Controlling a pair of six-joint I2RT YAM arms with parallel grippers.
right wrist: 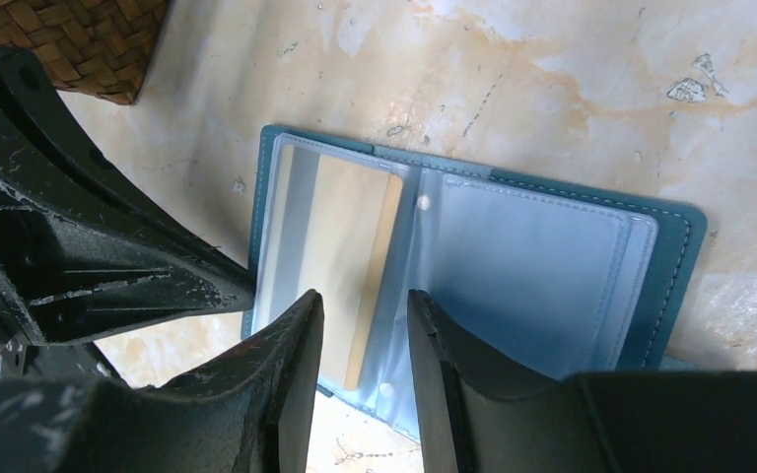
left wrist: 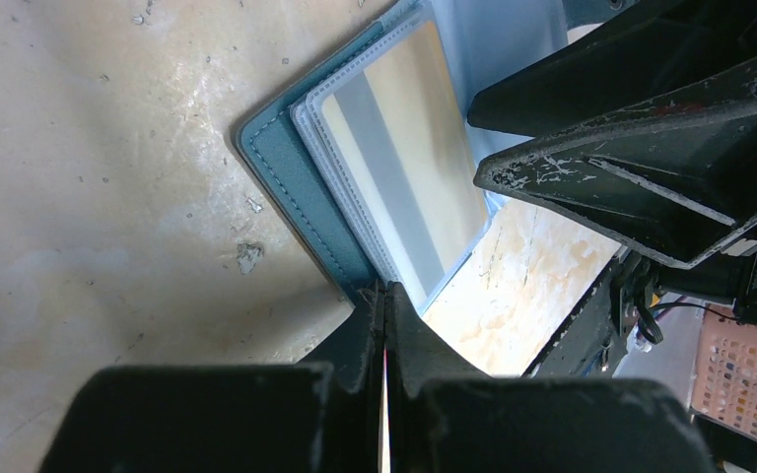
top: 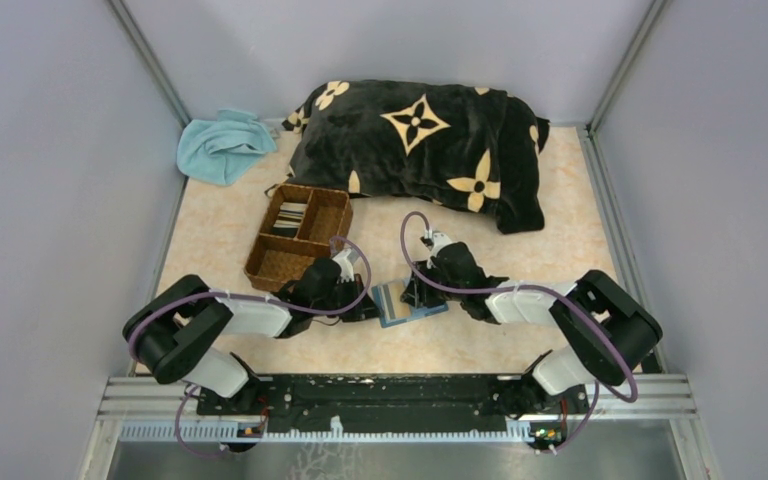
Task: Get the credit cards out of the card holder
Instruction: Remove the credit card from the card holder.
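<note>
The wallet (top: 407,302) lies open on the table (top: 560,230). The left gripper (left wrist: 385,296), fingers shut, sits at its edge, seemingly pinning it. The right gripper (right wrist: 365,305) hovers half-open over a card (right wrist: 330,236) in its clear sleeve. Next, I'd say, it must nip the card's end and slide it out.

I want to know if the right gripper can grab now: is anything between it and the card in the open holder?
No loose object. The right gripper hangs open just over the credit card, but the card sits inside a clear sleeve of the card holder, so plastic covers its face. The left gripper stands beside, not between.
</note>
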